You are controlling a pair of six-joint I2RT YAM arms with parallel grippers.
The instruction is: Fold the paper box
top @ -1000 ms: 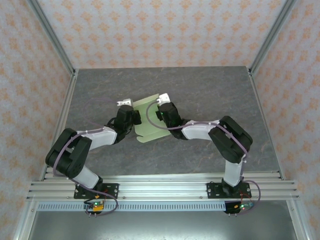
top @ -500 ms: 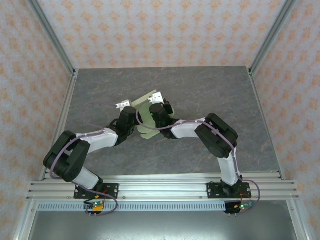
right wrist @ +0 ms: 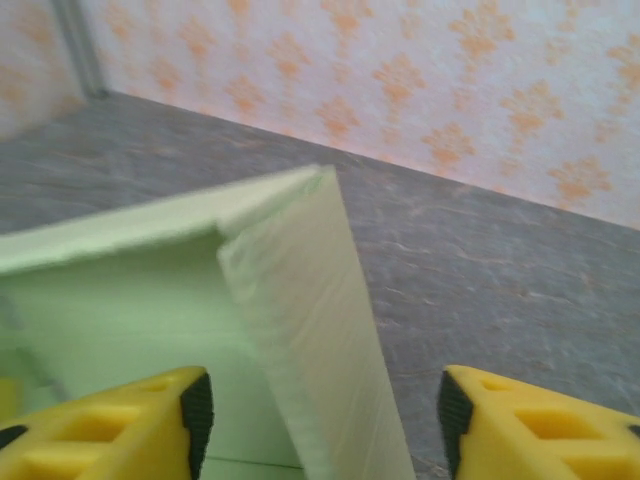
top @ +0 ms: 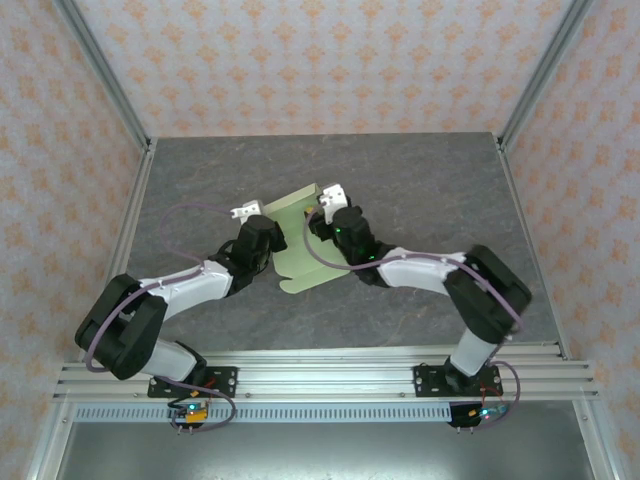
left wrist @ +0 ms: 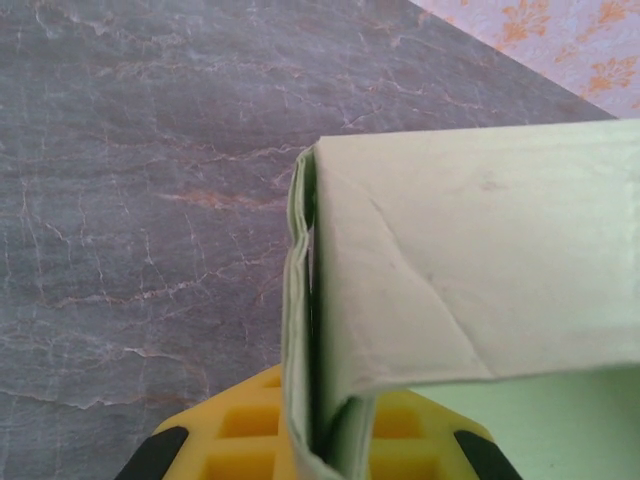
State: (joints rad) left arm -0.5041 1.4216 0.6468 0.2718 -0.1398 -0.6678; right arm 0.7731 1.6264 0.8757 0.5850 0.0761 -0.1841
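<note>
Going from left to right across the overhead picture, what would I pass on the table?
left arm → left fingers → paper box → right arm. The right fingers overlap the box, so they are left out of the order.

My gripper (left wrist: pixel 322 445) pinches the paper box (left wrist: pixel 470 260) at its left corner, yellow fingers (left wrist: pixel 245 430) close on either side of the doubled pale green card. The grey marbled table (left wrist: pixel 130 200) spreads left and far.
</note>
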